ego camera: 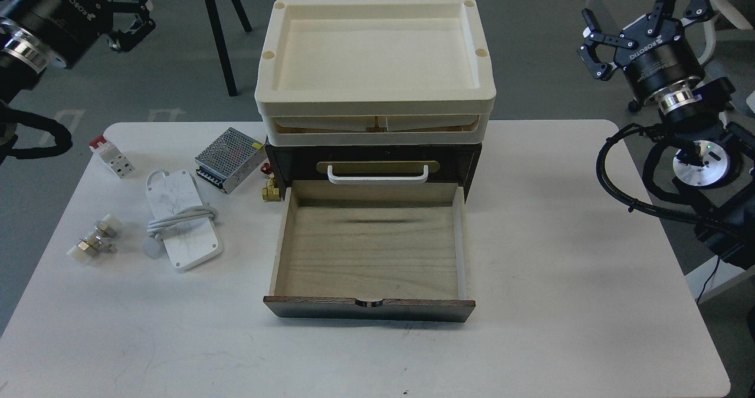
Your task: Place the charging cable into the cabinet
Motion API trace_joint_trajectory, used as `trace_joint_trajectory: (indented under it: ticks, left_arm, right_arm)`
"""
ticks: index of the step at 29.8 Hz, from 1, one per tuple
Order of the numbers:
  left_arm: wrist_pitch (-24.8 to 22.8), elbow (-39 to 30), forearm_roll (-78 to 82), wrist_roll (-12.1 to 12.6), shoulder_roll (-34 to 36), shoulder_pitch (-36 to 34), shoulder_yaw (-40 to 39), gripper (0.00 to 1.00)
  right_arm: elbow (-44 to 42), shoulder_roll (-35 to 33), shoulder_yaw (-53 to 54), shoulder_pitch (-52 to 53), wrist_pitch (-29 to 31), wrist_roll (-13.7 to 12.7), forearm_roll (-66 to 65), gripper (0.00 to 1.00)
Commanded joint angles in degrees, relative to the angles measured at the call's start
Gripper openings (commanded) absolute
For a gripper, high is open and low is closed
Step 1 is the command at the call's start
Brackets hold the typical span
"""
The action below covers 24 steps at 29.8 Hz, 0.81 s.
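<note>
The charging cable (184,221) is a flat white pad with a white cord wound around its middle and a round puck (151,248) at its near left side. It lies on the table left of the cabinet (472,165), a dark brown box. The cabinet's pale wood drawer (371,247) is pulled out toward me and holds nothing. A white handle (377,176) sits above it. My left gripper (137,16) hangs open, high at the far left. My right gripper (640,23) is open, high at the far right. Both are well away from the cable.
Cream plastic trays (374,100) are stacked on the cabinet. A perforated metal box (229,159), a small white block with a red top (111,156), brass fittings (97,239) and a brass valve (270,190) lie around the cable. The white table (560,268) spreads to the right.
</note>
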Motion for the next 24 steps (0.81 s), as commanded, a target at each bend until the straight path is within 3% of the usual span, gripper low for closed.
trace_joint_trajectory:
  ticks: [1,6,10,11,14,15,16,19,21,24]
  left_arm:
    - [0.0,0.0,-0.1,-0.5,-1.0,0.3,-0.1,1.0]
    - [0.0,1.4,-3.3,-0.7,-1.0,1.9,-0.2,1.0]
    - [0.0,10.9,-9.6,-0.9,-3.8,2.1,-0.6,1.0]
    - [0.0,10.6,-10.0,-1.9,-4.5,2.2,-1.3,1.0]
    - [0.0,9.1,-10.2,-11.8,-4.7,5.9,-6.7,1.0]
    - [0.0,7.3,-10.2,-14.5,-4.7,7.7,-9.3,1.0]
    - [0.0,4.0,-10.2,-15.4,-4.7,9.3,-12.3,1.0]
    - [0.0,-8.2,-9.5,-15.5,-3.0,13.8,-18.0,1.0]
    - [0.0,-17.2,-5.9,-15.5,2.1,16.0,-18.7,1.0]
    - [0.0,-27.1,10.6,-15.7,7.4,16.2,-18.6,1.0]
  right_arm:
    - [0.1,-0.2,0.3,-0.1,0.0,0.0,0.1,1.0]
    - [0.7,-0.7,0.3,1.0,0.0,0.0,0.1,1.0]
    - [0.7,-1.4,0.3,2.3,0.0,0.0,0.1,1.0]
    - [0.7,-1.4,0.3,2.4,0.0,0.0,0.1,1.0]
    - [1.0,-2.6,0.5,2.4,0.0,0.0,0.2,1.0]
    - [1.8,-3.6,0.7,2.3,0.0,0.0,0.2,1.0]
    - [2.9,-4.8,1.1,1.9,0.0,0.0,0.2,1.0]
    - [5.6,-7.7,1.9,0.5,0.0,0.0,0.2,1.0]
    - [6.1,-8.3,1.9,-0.4,0.0,0.0,0.2,1.0]
    - [6.2,-8.7,1.9,-0.7,0.0,0.0,0.2,1.0]
